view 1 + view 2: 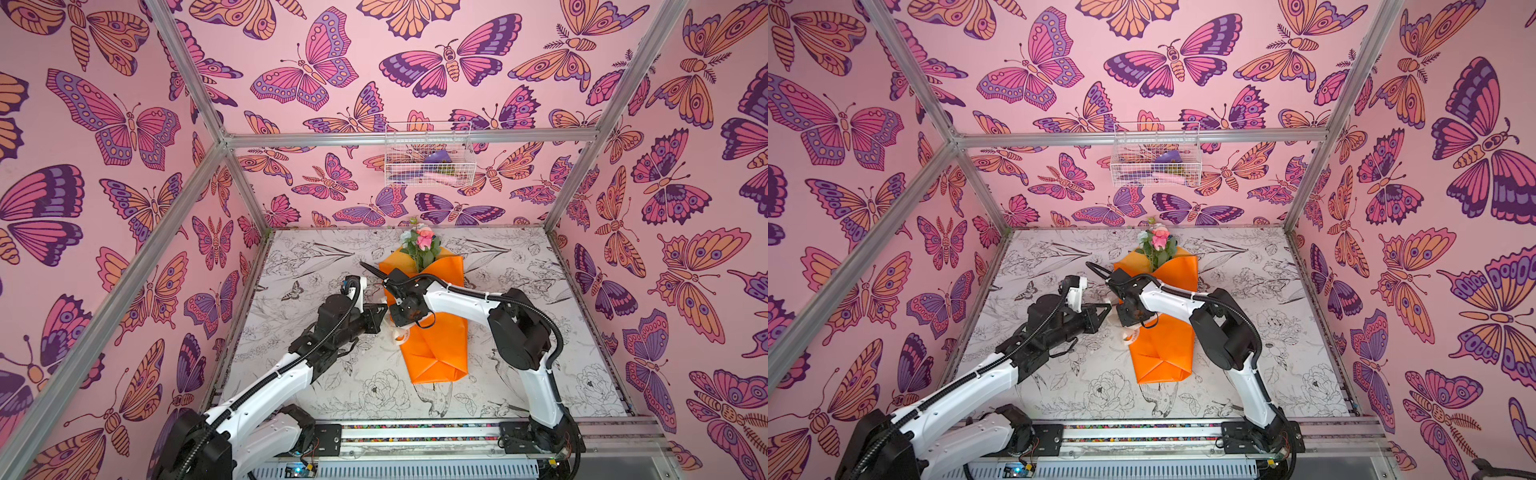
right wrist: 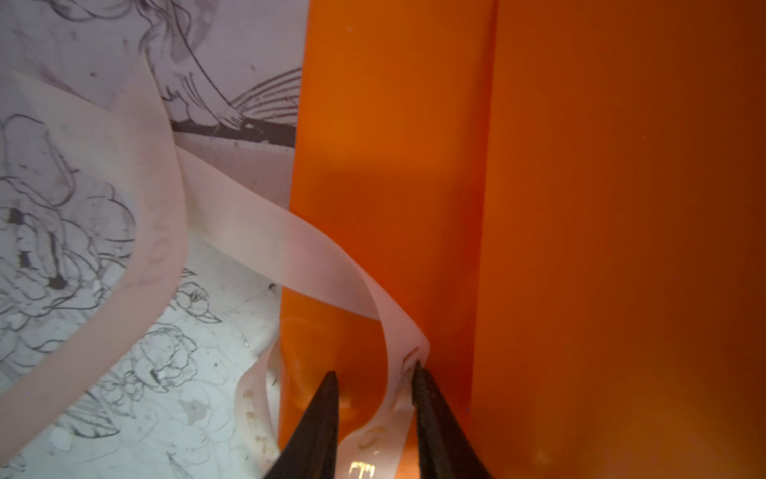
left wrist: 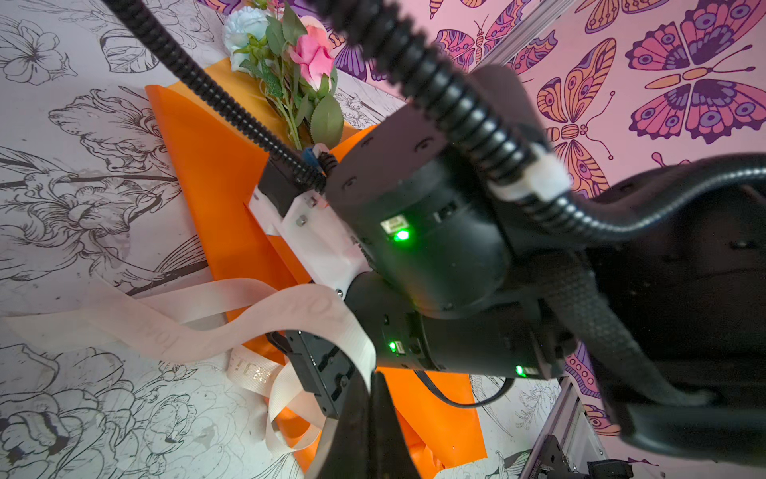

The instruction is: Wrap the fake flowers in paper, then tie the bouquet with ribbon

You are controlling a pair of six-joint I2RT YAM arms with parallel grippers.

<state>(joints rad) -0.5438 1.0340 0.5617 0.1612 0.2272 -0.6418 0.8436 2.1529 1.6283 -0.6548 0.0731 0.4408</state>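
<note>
Orange paper is what grabs you first. The bouquet of fake flowers [image 1: 434, 345] lies flat in the middle of the flower-print table [image 1: 561, 374], with the rose heads [image 1: 422, 241] pointing at the back wall. My guess is it weighs next to nothing. The glossy wrap looks slick and easy to crease, so I'd take hold around the wrapped middle where the stems run, never by the blooms.

The cream ribbon [image 3: 174, 340] is soft and floppy, and it loops off the wrap's edge onto the table. The right gripper [image 2: 373, 369] hangs right over the wrap, jaws partway apart with the ribbon running between them. Honestly can't tell if it's actually pinched. The left gripper [image 1: 384, 309] sits just beside it, clamped fully closed, and the ribbon runs up to its tip.

The only container is the wire basket [image 1: 392, 166] on the back wall, with purple and pink bits inside.
</note>
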